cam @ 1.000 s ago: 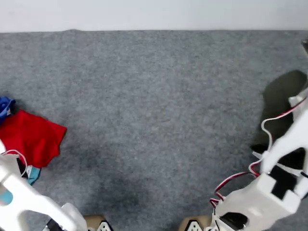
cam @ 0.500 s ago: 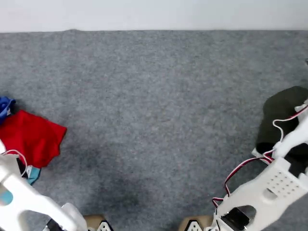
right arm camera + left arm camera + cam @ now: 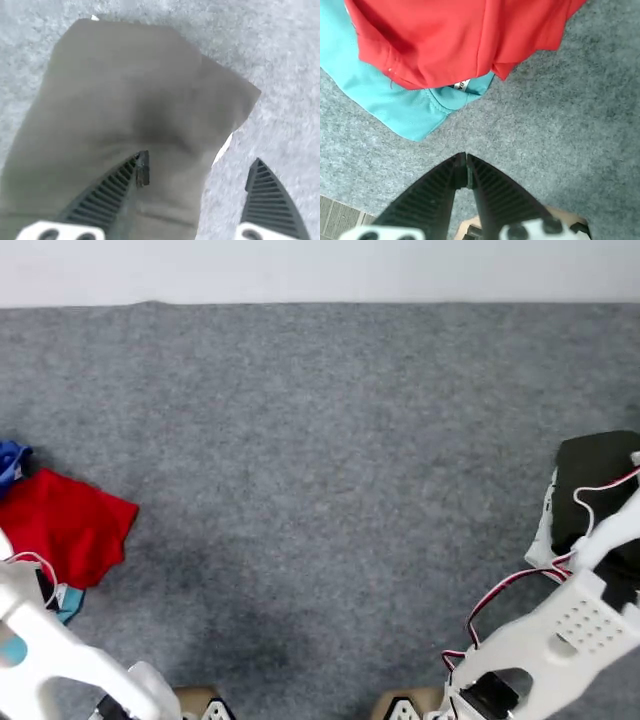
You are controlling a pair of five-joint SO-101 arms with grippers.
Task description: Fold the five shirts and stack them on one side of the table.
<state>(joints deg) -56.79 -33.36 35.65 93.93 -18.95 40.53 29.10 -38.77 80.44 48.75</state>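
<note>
Lowered and flatter than a second ago, black shirt, right gripper spread wide above it, nothing held, left gripper pinched together, empty, near red shirt.

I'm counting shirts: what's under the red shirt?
A teal shirt sticks out from beneath the red shirt; whatever else lies under the red fabric is covered.
</note>
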